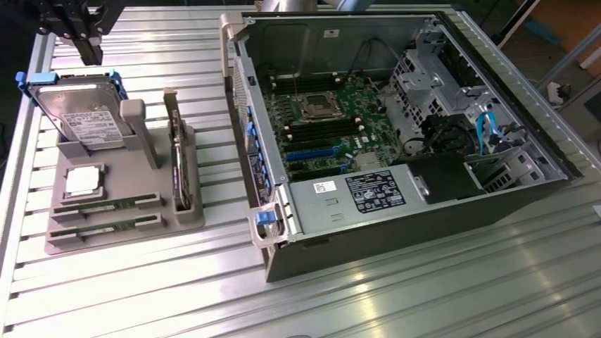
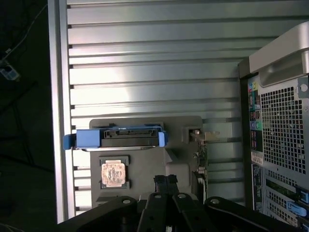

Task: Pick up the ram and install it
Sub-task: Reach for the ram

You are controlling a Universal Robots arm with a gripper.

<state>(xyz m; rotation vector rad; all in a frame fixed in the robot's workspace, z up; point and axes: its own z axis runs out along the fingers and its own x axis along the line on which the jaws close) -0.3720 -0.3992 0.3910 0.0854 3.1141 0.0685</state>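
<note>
Two ram sticks, thin green boards, lie in the front slots of a grey holder (image 1: 141, 218): one ram stick (image 1: 105, 205) and a second (image 1: 98, 229) nearer the table's front. My gripper (image 1: 90, 55) hangs high over the far end of the holder, beyond the hard drive, well away from both sticks. In the wrist view my gripper (image 2: 164, 182) is shut, its dark fingers (image 2: 159, 186) pressed together with nothing between them. Where the ram sits on the holder is hidden behind the gripper body in that view.
On the holder stand a silver hard drive (image 1: 80, 116) in a blue bracket (image 2: 116, 137), a dark expansion card on edge (image 1: 179, 158) and a CPU (image 1: 83, 182). An open computer case (image 1: 395, 120) with its motherboard (image 1: 324, 123) lies at the exterior view's right.
</note>
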